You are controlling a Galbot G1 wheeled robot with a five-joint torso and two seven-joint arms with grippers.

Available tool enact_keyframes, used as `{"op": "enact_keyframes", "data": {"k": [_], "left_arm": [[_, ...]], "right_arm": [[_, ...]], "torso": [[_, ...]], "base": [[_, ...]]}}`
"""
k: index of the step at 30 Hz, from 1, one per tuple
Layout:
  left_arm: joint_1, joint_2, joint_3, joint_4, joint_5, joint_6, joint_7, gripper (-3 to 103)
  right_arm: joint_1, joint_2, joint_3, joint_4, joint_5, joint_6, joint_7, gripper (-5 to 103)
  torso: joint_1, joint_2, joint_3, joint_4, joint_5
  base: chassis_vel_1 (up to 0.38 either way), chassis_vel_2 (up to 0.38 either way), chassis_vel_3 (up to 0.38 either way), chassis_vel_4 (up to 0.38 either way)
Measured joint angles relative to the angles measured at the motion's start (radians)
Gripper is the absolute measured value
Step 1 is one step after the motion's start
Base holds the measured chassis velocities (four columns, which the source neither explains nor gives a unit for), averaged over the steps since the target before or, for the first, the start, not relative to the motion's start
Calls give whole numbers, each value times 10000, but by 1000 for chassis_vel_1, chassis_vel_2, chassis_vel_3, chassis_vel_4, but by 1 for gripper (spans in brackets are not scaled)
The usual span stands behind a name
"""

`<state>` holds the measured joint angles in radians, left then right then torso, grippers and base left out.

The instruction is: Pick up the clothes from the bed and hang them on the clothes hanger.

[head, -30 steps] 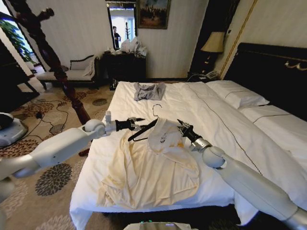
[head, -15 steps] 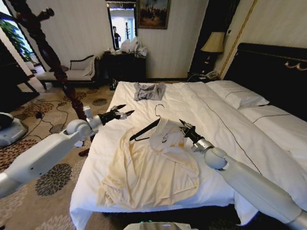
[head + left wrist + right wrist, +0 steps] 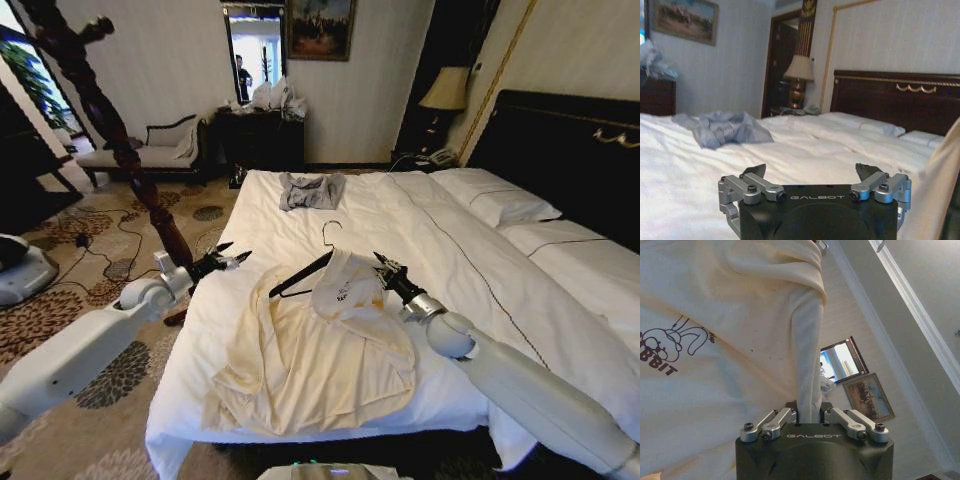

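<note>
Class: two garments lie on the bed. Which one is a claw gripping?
The cream garment, pinched near its collar by the right claw. The small grey garment lies untouched farther up the bed.

Head view: high, looking down the bed [image 3: 420, 230] toward the far wall. Left wrist view: low behind its spread jaws, facing across the bed [image 3: 790, 145] to the headboard [image 3: 895, 95]. Right wrist view: close behind its jaws, tilted up past the clothes [image 3: 715, 315].

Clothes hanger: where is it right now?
Head view: the clothes hanger is mid-bed, tucked into the collar of the clothes, hook pointing toward the grey garment. It sits between the open left gripper and the right gripper pinching the cloth.
</note>
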<state>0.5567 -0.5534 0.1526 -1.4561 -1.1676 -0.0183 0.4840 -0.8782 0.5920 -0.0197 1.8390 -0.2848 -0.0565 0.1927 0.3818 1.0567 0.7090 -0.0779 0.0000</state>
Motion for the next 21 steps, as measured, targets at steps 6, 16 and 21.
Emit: {"op": "enact_keyframes", "data": {"k": [6,16,21], "left_arm": [[-475,-386,747,1467,680,-193,790,100],[-1604,-1793,1836,3860,1389,-402,1924,100],[-2361,-2726,2462,4907,1465,-504,2271,100]], "right_arm": [[-44,11,61,66,17,6,126,19],[-260,152,219,62,-365,455,373,19],[-303,186,345,48,-547,726,408,19]], "torso": [[0,0,1,0,-2],[2,-1,2,2,1],[2,-1,2,3,2]], "base": [[0,0,0,0],[0,0,0,0],[0,0,0,0]]}}
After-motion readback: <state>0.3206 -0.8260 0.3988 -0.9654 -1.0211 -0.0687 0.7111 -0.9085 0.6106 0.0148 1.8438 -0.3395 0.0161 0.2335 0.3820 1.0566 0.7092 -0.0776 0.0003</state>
